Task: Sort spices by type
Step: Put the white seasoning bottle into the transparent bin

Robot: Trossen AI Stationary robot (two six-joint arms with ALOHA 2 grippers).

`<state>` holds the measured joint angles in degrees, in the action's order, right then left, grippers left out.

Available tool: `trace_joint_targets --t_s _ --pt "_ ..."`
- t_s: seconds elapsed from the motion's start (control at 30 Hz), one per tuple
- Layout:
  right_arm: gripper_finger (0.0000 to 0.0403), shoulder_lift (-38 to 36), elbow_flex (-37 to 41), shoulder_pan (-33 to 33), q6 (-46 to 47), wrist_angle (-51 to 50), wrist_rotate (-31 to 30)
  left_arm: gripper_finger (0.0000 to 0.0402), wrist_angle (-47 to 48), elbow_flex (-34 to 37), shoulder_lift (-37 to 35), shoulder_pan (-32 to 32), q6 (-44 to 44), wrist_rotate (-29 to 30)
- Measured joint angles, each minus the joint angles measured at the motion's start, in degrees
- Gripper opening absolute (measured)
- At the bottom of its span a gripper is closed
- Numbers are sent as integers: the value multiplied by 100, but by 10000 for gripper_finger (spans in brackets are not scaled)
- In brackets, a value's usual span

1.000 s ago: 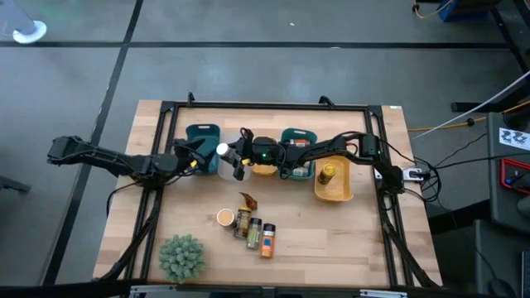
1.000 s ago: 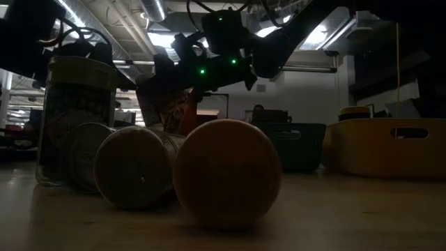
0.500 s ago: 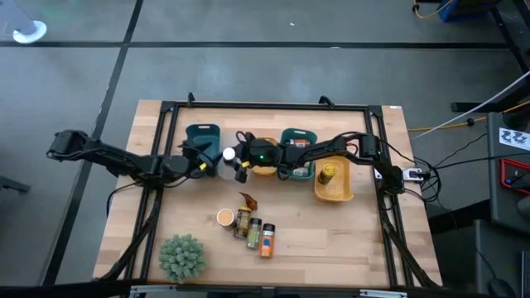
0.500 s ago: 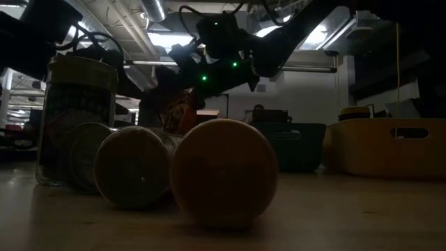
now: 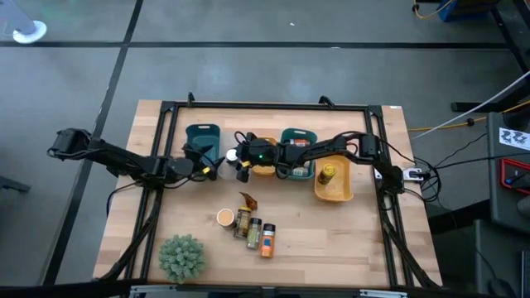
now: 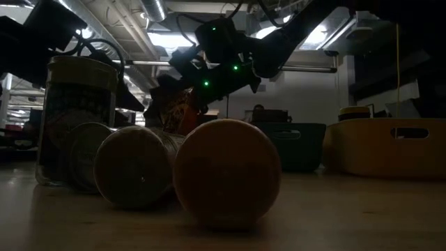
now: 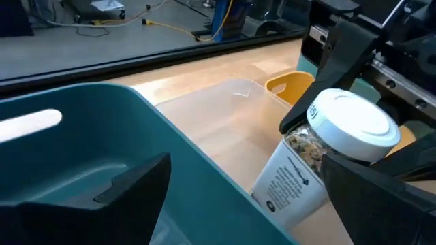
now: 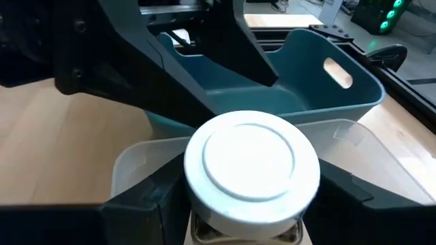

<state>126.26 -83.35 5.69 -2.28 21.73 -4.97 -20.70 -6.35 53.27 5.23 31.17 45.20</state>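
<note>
A clear spice jar with a white lid (image 7: 320, 150) hangs tilted over the clear tray (image 7: 218, 109), and my right gripper (image 8: 248, 182) is shut on it. My left gripper (image 5: 213, 166) stands open just left of the jar. One of its fingers (image 7: 129, 187) is over the teal tray (image 7: 75, 136) and the other (image 7: 388, 197) is beside the jar's lower part; I cannot tell whether it touches. Several more spice jars (image 5: 253, 229) and a brown-orange packet (image 5: 247, 199) lie mid-table. One bottle (image 5: 328, 173) stands in the yellow tray (image 5: 339, 195). My right gripper pinches the jar's top end (image 7: 304, 133), at and just under the white lid, between its two fingers (image 8: 146, 201). The fingers come from the table's right, slanting down. The lid (image 8: 248, 160) faces back along them. The jar tilts, its bottom toward my left gripper and cut off below the picture.
Across the back of the table stand a teal tray (image 5: 201, 135), the clear tray, an orange tray (image 5: 267, 169), a second teal tray (image 5: 297, 139) and the yellow tray. A green bushy plant (image 5: 182, 257) sits at the near left. A black frame (image 5: 273, 106) borders the table.
My right gripper has tipped its fingers further down, and the jar's white lid has shifted a little toward the table's right. My left gripper has moved toward the jar and lower, staying open.
</note>
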Motion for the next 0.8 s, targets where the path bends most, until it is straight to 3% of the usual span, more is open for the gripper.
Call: trace_joint_targets --t_s 0.63,0.8 --pt "221 0 0 -4 59 -350 -87 363 34 2 -12 -4 -263 -53" --pt "244 -2 0 -4 37 -366 -215 363 34 2 -14 -4 -262 -56"
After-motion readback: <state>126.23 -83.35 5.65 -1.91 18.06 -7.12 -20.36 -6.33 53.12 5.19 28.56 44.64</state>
